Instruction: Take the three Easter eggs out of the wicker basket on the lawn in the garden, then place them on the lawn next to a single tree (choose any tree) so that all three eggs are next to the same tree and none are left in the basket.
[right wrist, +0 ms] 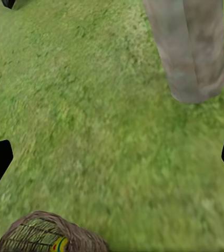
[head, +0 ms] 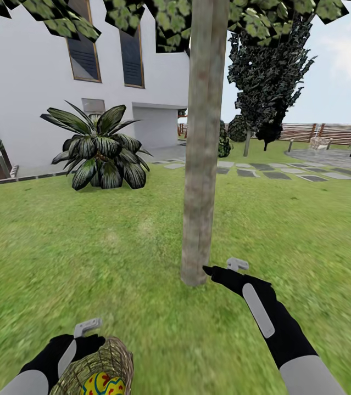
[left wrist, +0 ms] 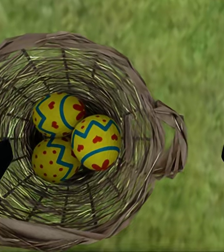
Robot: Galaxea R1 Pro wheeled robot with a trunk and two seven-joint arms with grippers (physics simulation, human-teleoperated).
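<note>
Eggs were all seen in the wicker basket; the left gripper, spread wide above, was best lowered squarely around the topmost egg.

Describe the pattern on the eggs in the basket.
Yellow Easter eggs with blue zigzag bands and red hearts or dots, lying in the wicker basket; clearest in the left wrist view.

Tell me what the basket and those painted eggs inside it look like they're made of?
The wicker basket looks woven from thin tan-brown cane or twigs: crossing strands, gaps showing grass through the wall, a braided rim. The three Easter eggs look smooth and hard with a matte painted finish, yellow with red marks and blue zigzag bands; whether plastic, wood or real shell, the render leaves open.
</note>
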